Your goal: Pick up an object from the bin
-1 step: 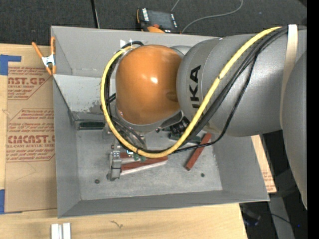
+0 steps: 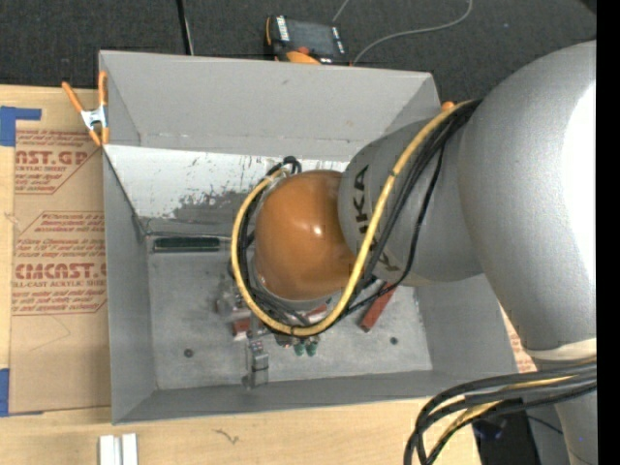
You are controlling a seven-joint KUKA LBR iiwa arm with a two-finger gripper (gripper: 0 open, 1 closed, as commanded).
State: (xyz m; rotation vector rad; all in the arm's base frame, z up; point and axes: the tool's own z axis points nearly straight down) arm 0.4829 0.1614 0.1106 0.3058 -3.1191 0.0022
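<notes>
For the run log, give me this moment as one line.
arm over bin middle | orange wrist cover above small bits | red piece at its right | dark bar left, apart | held thing: cannot tell

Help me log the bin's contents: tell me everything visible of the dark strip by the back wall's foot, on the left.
The dark strip is a thin, straight, flat bar, blackish-green and dull; its material cannot be told. It lies flat on the floor of the bin, along the foot of the back wall, left of the arm's orange cover. Nothing lies on it.
</notes>
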